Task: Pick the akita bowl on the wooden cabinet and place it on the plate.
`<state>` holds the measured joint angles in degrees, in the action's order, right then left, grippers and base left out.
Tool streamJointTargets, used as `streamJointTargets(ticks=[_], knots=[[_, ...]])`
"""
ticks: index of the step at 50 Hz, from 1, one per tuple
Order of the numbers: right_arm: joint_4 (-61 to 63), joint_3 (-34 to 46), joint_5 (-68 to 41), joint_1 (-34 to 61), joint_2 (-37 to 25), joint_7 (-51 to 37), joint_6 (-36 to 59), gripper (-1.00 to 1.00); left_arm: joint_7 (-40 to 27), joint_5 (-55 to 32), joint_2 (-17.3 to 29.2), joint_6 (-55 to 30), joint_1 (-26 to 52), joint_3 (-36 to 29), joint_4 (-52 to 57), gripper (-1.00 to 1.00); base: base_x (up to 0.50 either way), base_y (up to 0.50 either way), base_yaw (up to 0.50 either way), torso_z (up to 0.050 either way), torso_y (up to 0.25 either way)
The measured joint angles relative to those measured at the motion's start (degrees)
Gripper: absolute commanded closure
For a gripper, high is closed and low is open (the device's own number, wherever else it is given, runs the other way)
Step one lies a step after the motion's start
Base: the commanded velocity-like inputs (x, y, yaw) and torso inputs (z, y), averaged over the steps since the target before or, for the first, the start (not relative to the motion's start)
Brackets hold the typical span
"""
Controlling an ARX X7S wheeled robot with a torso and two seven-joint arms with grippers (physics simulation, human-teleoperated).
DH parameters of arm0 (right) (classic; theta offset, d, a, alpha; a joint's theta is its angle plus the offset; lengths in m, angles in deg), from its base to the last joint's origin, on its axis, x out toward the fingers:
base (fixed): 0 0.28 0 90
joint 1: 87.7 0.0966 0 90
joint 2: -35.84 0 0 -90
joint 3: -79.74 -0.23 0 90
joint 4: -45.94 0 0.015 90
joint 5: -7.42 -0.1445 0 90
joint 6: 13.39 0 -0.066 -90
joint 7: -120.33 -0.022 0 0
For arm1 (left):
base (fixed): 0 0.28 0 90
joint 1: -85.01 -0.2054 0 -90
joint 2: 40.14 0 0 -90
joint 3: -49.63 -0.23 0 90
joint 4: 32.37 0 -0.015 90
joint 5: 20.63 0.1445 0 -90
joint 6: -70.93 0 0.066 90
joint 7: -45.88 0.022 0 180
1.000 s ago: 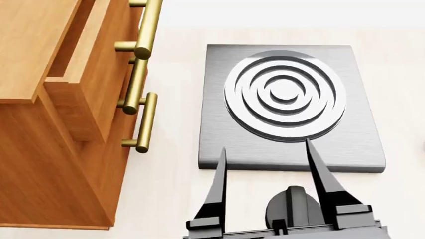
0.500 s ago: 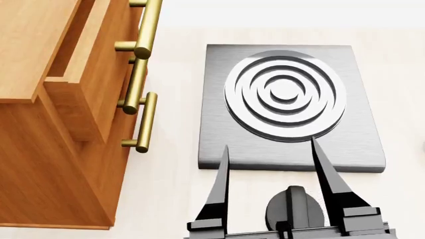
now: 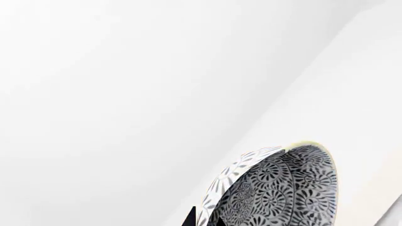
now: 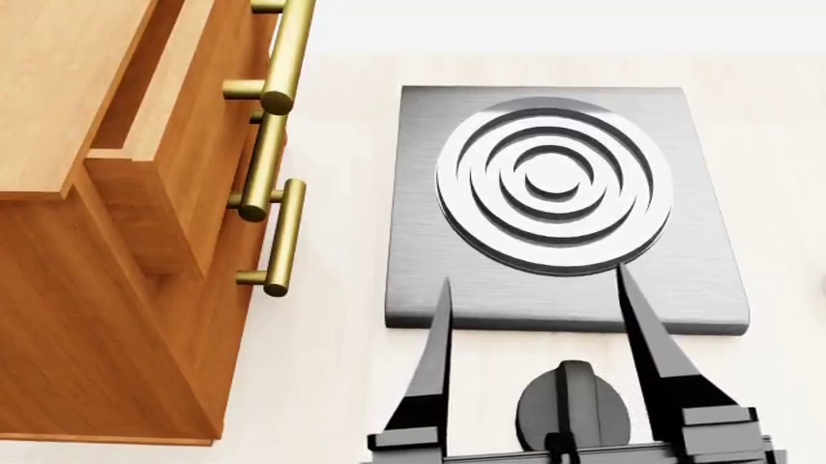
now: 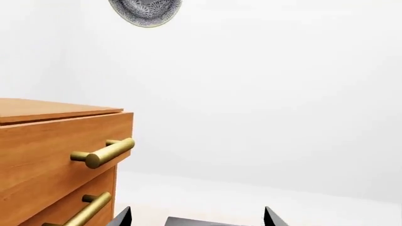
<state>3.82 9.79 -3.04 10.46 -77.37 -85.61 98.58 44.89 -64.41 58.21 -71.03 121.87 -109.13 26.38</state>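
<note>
- The left hand is showing two dark fingertips close together at the border of its wrist view, and these fingertips are pressing against the rim of the akita bowl.
- The akita bowl, with a black and white flower pattern, is standing tilted on its edge right in front of this hand. The hand is clamping it, with the second finger on the other side of the rim.
- In the right wrist view the same bowl is hanging high in the air with nothing under it. It is far above the right hand and well above the top of the wooden cabinet.
- The wooden cabinet is standing to the left of the right hand, near it but not touching it. One drawer front seems to be sticking out a little from the body.
- The brass handles are pointing toward the side where the right hand is.
- The right hand is holding nothing, and its two dark fingers are standing wide apart.
- Its fingertips are reaching over the near edge of a grey slab with raised round rings, which is lying on the pale counter just ahead of this hand.
</note>
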Motion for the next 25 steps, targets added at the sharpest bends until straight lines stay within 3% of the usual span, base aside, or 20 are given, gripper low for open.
streamJointTargets(ticks=[25], knots=[[3.2,-0.7,-0.3,-0.4,-1.0,-1.0,0.9,-1.00,-10.5,-4.6,0.2,-6.1,-2.5,4.3,16.6,1.00,0.00,0.00,0.00,0.000,0.000]])
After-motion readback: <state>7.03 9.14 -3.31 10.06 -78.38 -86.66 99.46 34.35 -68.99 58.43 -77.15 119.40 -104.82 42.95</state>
